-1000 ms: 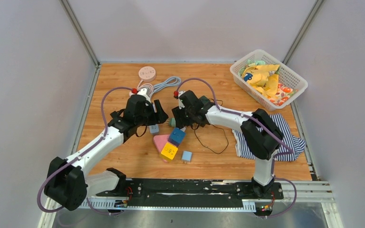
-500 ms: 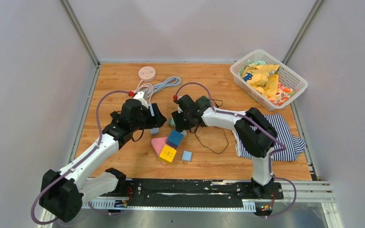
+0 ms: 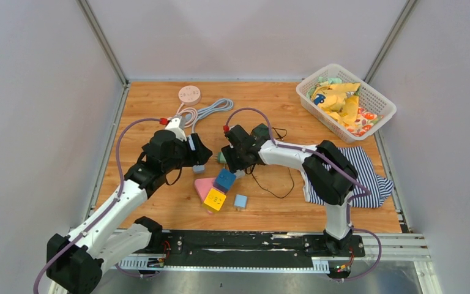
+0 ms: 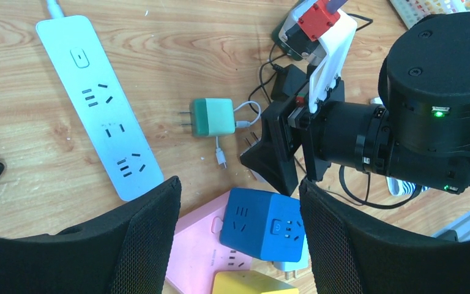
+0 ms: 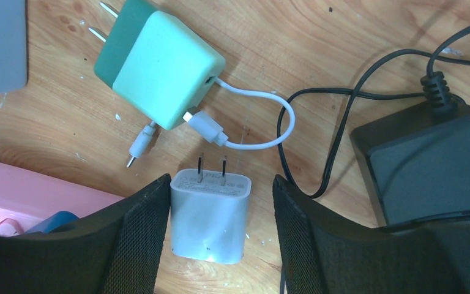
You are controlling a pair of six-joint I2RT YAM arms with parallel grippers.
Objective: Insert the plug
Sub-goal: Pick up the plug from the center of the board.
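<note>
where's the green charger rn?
The green charger lies just right of the white power strip in the left wrist view, prongs toward it. In the right wrist view it sits beyond the white plug.

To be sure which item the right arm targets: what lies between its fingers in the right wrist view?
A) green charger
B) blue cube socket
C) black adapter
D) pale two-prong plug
D: the pale two-prong plug lies on the wood between the right fingers, while the green charger and black adapter lie outside them.
</note>
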